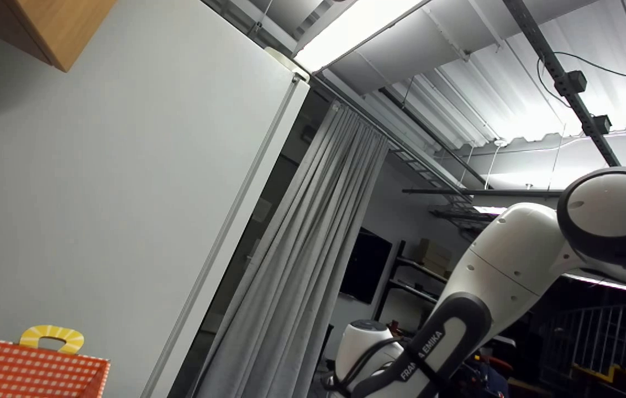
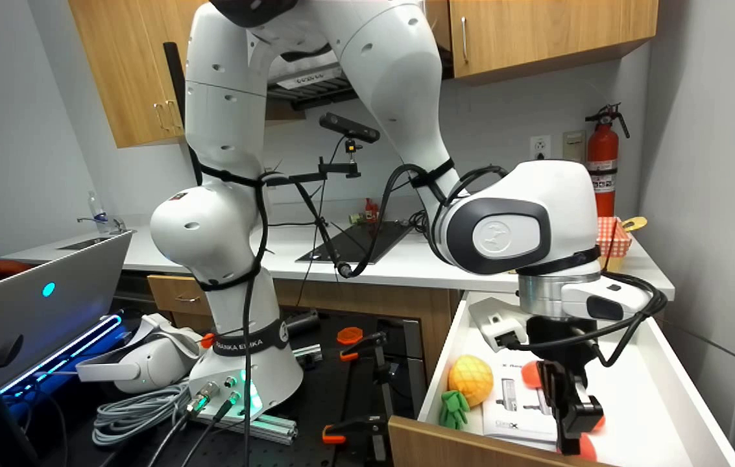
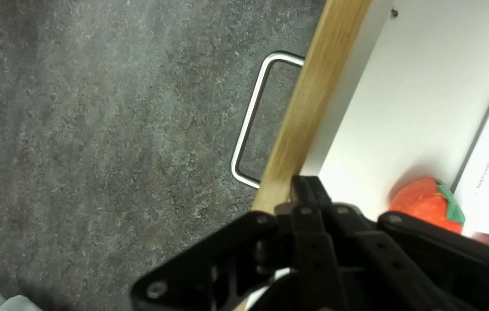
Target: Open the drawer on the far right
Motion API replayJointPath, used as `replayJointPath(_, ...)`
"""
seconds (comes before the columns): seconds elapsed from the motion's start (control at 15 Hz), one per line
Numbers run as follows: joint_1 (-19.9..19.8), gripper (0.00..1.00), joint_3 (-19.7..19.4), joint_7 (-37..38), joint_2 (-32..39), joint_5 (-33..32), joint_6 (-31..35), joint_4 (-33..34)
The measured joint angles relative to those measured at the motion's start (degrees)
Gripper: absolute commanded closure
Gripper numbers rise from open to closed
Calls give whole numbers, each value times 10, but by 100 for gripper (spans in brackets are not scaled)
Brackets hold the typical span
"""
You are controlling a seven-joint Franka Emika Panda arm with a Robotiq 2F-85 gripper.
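Note:
The far-right drawer stands pulled out in an exterior view, with a wooden front and a white interior. Its front panel runs diagonally through the wrist view, and its silver bar handle sticks out over the floor. My gripper is shut, its two black fingers together with nothing between them. The fingertips are at the inner side of the front panel, overlapping its edge in view; I cannot tell if they touch it. The gripper also points down over the drawer in an exterior view, where the handle is hidden.
The drawer holds a strawberry toy, a pineapple toy and a white booklet. A white counter overhangs the drawer's back. A checked basket and a fire extinguisher stand there. A wall rises at the right.

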Motion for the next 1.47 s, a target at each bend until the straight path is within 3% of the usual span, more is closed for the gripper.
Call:
replayJointPath(0.27, 0, 100, -19, 8, -16, -20, 0, -5)
replayJointPath(0.6, 0, 100, 0, 8, -66, -20, 0, -27)
replayJointPath(1.0, 0, 100, 60, 5, -143, -10, 0, -69)
replayJointPath(1.47, 13, 100, 148, -57, -229, 101, 3, -115)
